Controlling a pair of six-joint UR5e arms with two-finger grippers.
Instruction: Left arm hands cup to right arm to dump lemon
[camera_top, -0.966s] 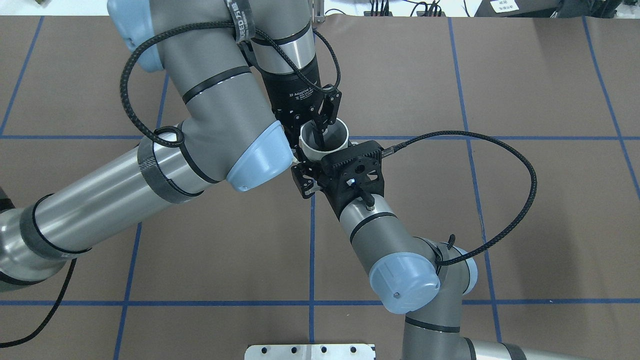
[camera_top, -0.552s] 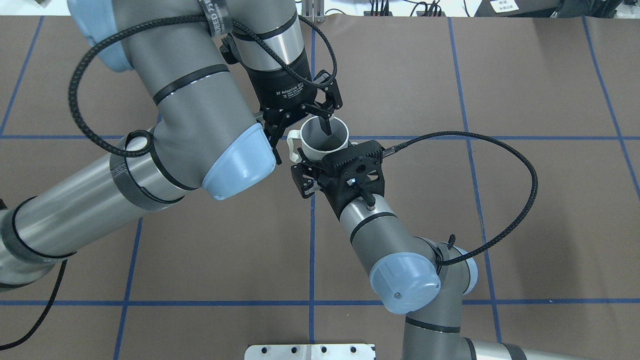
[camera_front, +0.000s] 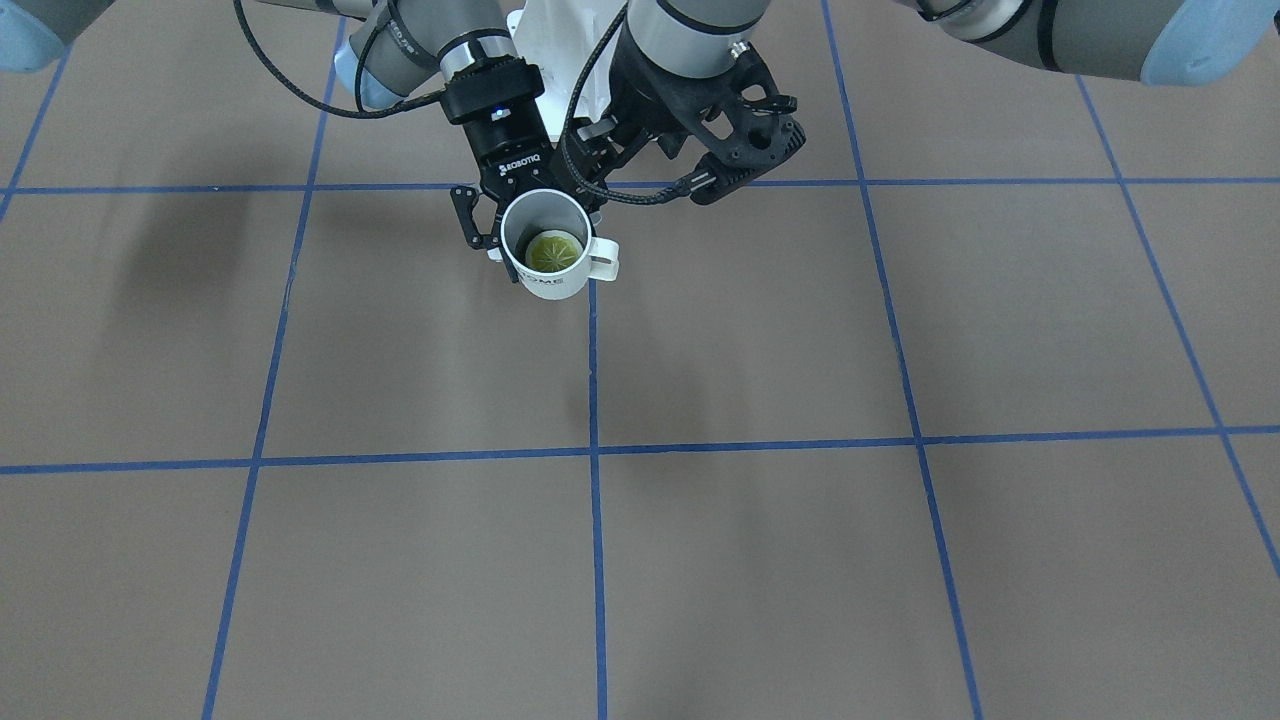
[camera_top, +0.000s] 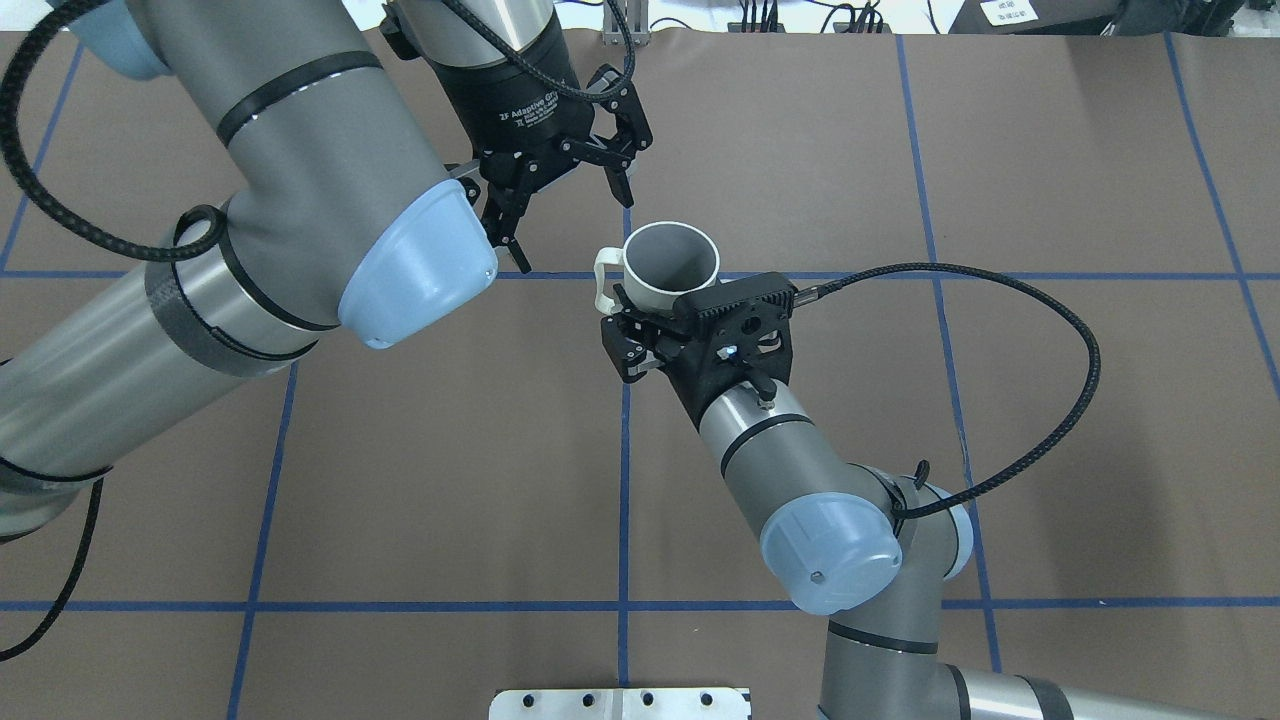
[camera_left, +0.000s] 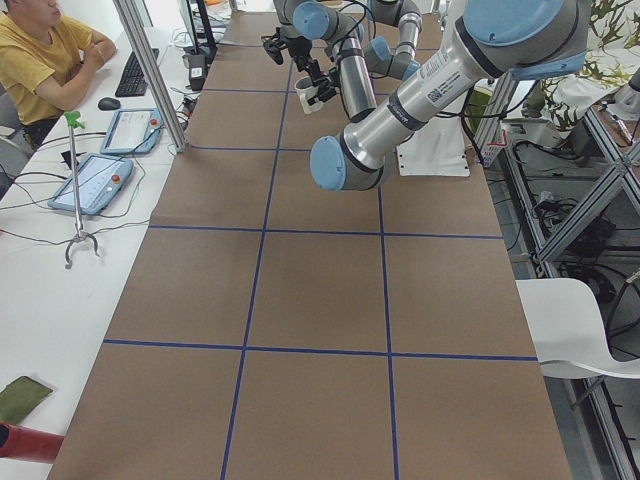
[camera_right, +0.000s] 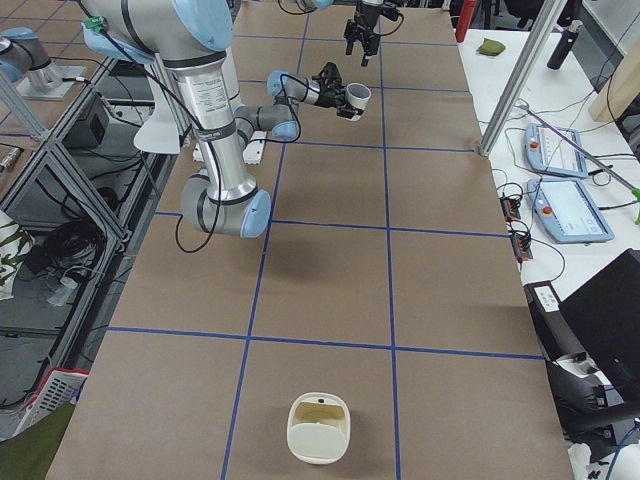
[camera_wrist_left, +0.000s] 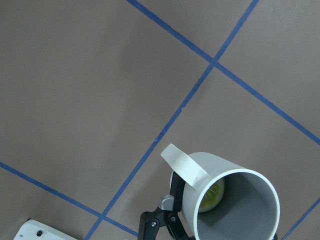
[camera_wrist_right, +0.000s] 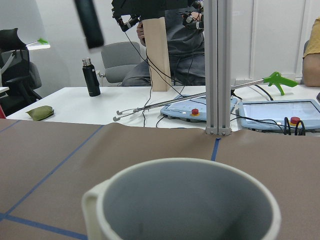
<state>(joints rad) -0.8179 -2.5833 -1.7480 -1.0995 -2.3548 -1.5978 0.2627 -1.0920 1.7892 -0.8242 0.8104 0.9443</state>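
Observation:
The cream-white cup (camera_top: 670, 262) is upright in the air with its handle toward the left arm. The lemon (camera_front: 553, 250) lies flat on its grey bottom and also shows in the left wrist view (camera_wrist_left: 214, 194). My right gripper (camera_top: 655, 308), under a black perforated bracket, is closed around the cup's body. The ROBOTIQ label shows in the front view. My left gripper (camera_top: 560, 215) is open and empty. It hangs apart from the cup, beyond it and to its left. The lower part of the right wrist view is filled by the cup's rim (camera_wrist_right: 185, 172).
The brown table (camera_top: 1000, 450) has a grid of blue tape. A cream container (camera_right: 320, 428) stands far off at the table's right end. A metal plate (camera_top: 620, 703) sits at the robot-side edge. Operators' desks with tablets (camera_left: 95, 180) line the far side.
My left gripper had one finger inside the cup's rim. It has let go, opened and drawn back up and left. My right gripper has kept the cup and shifted slightly right.

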